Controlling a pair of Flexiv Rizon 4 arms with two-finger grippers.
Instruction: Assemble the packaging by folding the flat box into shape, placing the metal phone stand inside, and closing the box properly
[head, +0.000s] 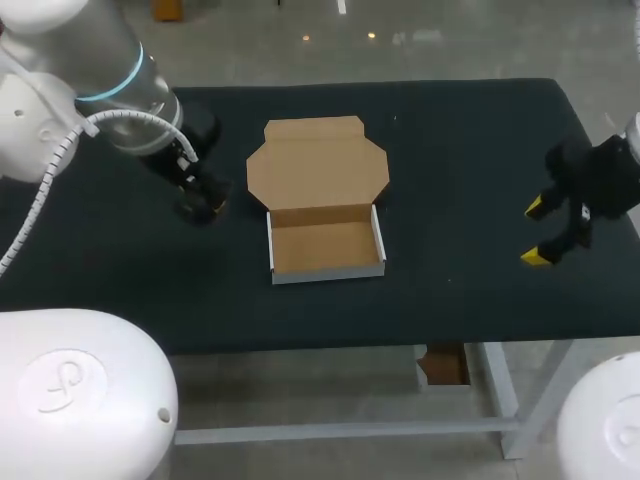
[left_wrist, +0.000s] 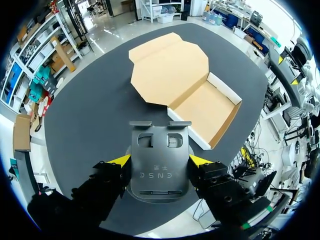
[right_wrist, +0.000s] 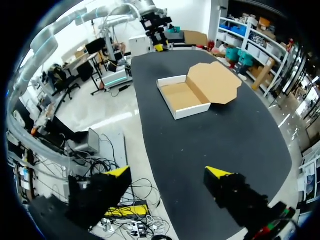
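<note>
Light: bright, even, from overhead.
Shadows: you find only faint ones, inside the box (head: 325, 247) and on the table (head: 470, 160).

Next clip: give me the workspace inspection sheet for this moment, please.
Surface: dark table, nothing spilled.
Job's things: cardboard box folded into a tray, lid open flat behind it; metal phone stand outside the box.
Clutter: nothing seen.
Grippers: left gripper shut on the phone stand, beside the box; right gripper open, near the table's right edge.
Cables: white hose along the left arm.
Surroundings: nothing seen reaching over the table.
</note>
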